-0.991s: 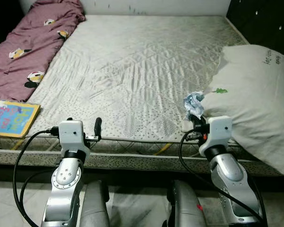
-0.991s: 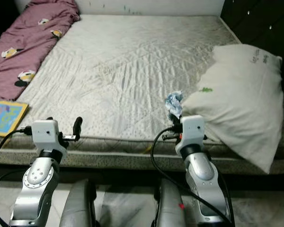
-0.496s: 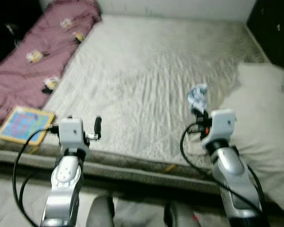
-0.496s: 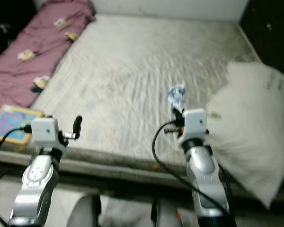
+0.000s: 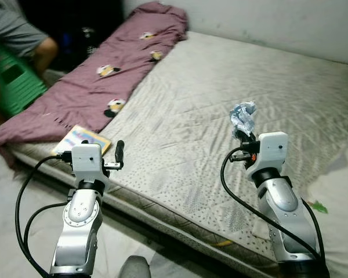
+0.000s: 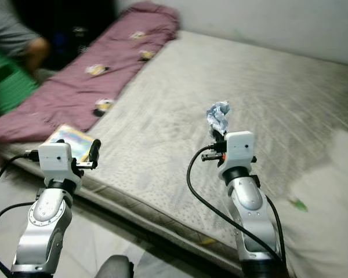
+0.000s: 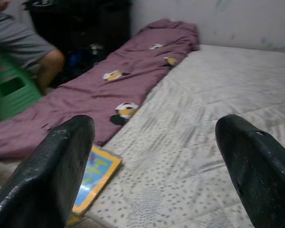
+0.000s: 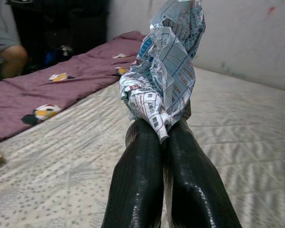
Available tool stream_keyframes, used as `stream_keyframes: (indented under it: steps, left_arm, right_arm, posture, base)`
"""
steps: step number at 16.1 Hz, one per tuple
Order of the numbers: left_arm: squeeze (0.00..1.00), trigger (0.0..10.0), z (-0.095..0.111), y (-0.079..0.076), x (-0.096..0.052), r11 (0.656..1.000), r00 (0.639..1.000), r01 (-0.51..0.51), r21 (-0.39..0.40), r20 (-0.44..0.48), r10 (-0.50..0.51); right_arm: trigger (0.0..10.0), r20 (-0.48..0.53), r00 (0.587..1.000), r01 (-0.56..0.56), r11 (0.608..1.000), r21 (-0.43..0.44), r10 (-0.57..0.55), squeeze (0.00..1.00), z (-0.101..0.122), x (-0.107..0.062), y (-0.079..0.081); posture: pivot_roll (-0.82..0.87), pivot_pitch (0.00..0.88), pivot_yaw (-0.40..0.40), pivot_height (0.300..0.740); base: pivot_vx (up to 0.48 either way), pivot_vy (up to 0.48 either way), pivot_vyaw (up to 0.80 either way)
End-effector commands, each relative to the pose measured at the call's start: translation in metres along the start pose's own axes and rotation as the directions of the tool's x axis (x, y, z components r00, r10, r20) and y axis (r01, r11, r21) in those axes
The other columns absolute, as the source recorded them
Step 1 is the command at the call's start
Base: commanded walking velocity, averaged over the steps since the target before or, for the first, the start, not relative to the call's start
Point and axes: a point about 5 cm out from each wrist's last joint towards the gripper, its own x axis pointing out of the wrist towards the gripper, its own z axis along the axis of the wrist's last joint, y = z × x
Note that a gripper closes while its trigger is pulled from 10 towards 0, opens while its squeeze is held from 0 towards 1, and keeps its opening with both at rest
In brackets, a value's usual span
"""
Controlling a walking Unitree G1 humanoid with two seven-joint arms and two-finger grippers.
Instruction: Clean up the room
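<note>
The right tool [image 8: 164, 137] is clamped on crumpled paper [image 8: 164, 71] above the bed [image 5: 220, 116], the left tool [image 7: 156, 156] spread wide; next, find a bin.

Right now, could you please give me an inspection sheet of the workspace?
Surface: bare quilted mattress.
Job's things: crumpled paper, printed, pinched upright in the right gripper.
Clutter: colourful book at the mattress edge; maroon blanket along the left side; white pillow partly in frame.
Grippers: right shut on the paper; left gripper open, holding nothing.
Cables: black cables looped along both arms.
Surroundings: person seated by a green stool; pale wall.
</note>
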Motion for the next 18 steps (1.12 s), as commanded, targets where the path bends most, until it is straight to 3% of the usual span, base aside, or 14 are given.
stream_keyframes:
  steps: [1, 5, 9, 14, 18]
  left_arm:
    - [0.00, 10.0, -0.0014, -0.0029, -0.0010, 1.000, 1.000, 0.025, 0.004, -0.016, -0.024]
    - [0.00, 10.0, -0.0044, -0.0031, -0.0007, 1.000, 0.999, 0.028, 0.001, -0.037, -0.028]
    - [0.00, 10.0, -0.0058, -0.0030, 0.0010, 0.999, 0.998, 0.036, -0.021, -0.052, -0.037]
    - [0.00, 10.0, -0.0038, -0.0048, 0.0033, 0.999, 0.998, 0.043, -0.026, -0.045, -0.044]
    - [0.00, 10.0, -0.0038, -0.0052, 0.0032, 0.999, 0.998, 0.045, -0.027, -0.044, -0.047]
  right_arm:
    - [10.0, -0.023, 0.999, 0.027, 1.000, -0.001, -0.027, 0.00, -0.0049, -0.0003, -0.0040]
    - [10.0, -0.060, 0.997, 0.047, 0.999, -0.019, -0.048, 0.00, -0.0122, -0.0003, -0.0046]
    - [10.0, -0.072, 0.997, 0.041, 0.999, -0.017, -0.042, 0.00, -0.0139, 0.0018, -0.0033]
    - [10.0, -0.071, 0.996, 0.046, 0.999, -0.018, -0.047, 0.00, -0.0138, 0.0035, -0.0048]
    - [10.0, -0.070, 0.996, 0.047, 0.999, -0.021, -0.048, 0.00, -0.0134, 0.0053, -0.0077]
  posture:
    - [0.01, 0.000, 0.000, 0.740]
    - [0.00, 0.000, 0.007, 0.740]
    - [0.00, 0.000, 0.002, 0.740]
    - [0.00, 0.000, 0.004, 0.740]
    - [0.00, 0.000, 0.003, 0.740]
  base:
    - [0.000, 0.000, 0.00]
    - [0.000, 0.000, 0.00]
    - [0.000, 0.000, -0.77]
    - [0.000, 0.326, -0.71]
    - [0.000, 0.330, 0.00]
